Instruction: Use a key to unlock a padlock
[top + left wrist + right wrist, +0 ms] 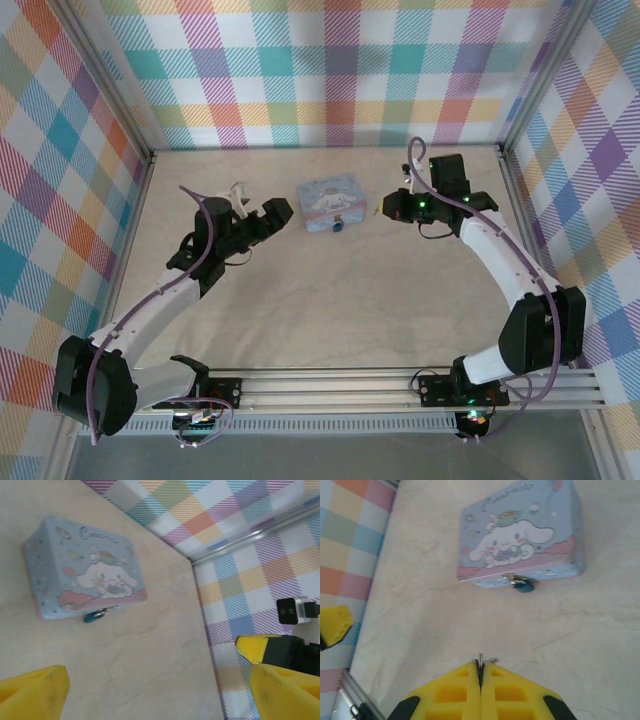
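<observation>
While the padlock (pixel 523 585) hangs at the front edge of the pastel box (pixel 520 530), ahead of the right jaws and well apart, those jaws pinch a thin metal tip, seemingly the key (pixel 480 659); the left jaws stand wide and empty, facing the box. Approach step, I judge: next, the key must be aligned with the keyhole

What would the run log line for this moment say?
left gripper: open, left of box | right gripper: shut on key | padlock: hanging at box front, untouched
</observation>
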You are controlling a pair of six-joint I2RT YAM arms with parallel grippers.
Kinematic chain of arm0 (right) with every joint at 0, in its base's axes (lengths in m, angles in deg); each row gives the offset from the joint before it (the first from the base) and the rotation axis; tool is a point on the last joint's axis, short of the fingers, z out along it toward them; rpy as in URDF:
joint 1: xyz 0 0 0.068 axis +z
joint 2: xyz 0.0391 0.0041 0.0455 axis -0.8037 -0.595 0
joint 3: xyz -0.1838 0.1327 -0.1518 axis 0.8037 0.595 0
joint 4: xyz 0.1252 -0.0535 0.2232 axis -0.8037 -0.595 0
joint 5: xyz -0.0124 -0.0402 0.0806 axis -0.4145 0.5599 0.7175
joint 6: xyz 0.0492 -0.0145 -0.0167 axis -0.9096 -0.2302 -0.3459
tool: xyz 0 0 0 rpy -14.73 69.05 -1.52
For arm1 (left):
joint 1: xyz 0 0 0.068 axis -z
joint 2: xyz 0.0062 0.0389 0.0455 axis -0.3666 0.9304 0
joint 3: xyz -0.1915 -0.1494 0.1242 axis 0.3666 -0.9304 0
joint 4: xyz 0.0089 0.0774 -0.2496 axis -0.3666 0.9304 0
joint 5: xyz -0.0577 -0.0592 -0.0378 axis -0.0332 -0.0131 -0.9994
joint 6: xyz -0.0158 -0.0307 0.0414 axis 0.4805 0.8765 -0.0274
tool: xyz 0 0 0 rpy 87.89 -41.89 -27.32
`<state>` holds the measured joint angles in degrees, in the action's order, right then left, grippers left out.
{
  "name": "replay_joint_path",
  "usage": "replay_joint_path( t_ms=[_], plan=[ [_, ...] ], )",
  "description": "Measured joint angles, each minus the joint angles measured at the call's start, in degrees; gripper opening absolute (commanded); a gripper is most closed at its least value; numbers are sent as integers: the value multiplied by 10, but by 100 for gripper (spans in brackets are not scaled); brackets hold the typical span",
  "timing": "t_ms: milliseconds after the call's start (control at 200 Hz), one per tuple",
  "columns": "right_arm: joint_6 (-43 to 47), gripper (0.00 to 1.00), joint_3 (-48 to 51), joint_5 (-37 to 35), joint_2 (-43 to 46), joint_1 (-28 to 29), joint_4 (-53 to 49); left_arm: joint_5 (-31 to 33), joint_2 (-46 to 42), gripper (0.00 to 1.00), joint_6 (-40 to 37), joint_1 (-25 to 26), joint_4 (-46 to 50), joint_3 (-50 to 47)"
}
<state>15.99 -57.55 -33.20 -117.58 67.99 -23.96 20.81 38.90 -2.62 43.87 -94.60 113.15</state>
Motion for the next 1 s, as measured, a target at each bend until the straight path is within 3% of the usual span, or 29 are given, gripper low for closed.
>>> replay_joint_path(
  t_ms=[255,385,530,685,825,1000],
  plan=[
    [-47,0,-25,83,11,10,5,-54,2,92,-71,41,-91,3],
    [-73,0,-51,123,18,20,14,-85,13,91,-172,71,-136,15],
    [-90,0,-77,164,35,29,16,-122,39,100,-292,97,-169,31],
    [-97,0,-84,198,63,37,17,-150,58,100,-412,127,-179,39],
    [-98,0,-84,217,80,44,17,-176,80,93,-483,140,-176,67],
    [-102,0,-84,228,87,56,17,-197,105,75,-525,147,-172,101]
  ],
)
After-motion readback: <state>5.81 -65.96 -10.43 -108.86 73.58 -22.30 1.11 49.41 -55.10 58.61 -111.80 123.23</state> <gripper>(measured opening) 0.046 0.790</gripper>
